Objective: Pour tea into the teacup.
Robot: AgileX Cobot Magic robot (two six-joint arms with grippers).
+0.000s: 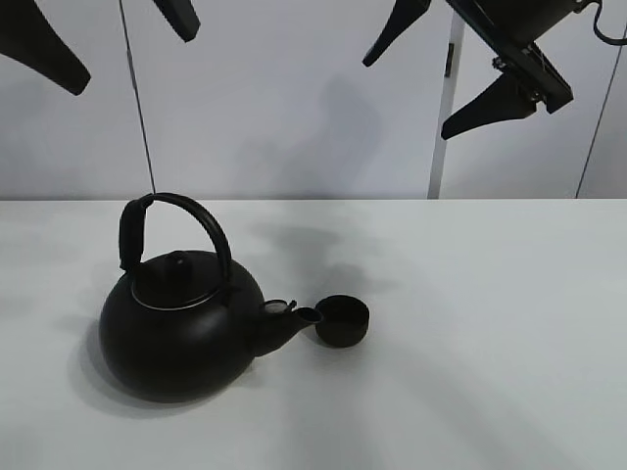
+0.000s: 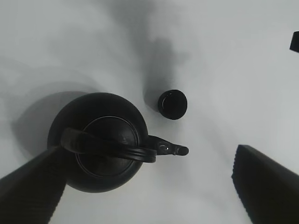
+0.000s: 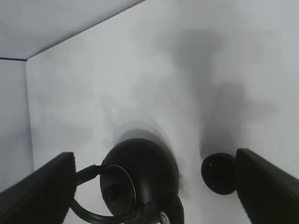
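Left gripper (image 1: 110, 34) high above the table's (image 1: 490, 323) left side, fingers (image 2: 28, 191) spread wide, nothing between them, well clear of everything below. Beneath it, a round black teapot (image 1: 181, 328) upright on the white table, lid (image 1: 176, 274) in place, arched handle (image 1: 181, 225) standing up, spout (image 1: 294, 315) aimed to the right. Just beside the spout tip, the teacup (image 1: 343, 320): small, low, black, upright on the table, very close to the spout in the high view and seen slightly apart from it in the left wrist view. Further right, bare white tabletop. Right gripper (image 1: 441, 73) raised high over the right half, fingers (image 3: 266, 186) also spread apart and holding nothing; teapot and teacup visible between them from above, far below.
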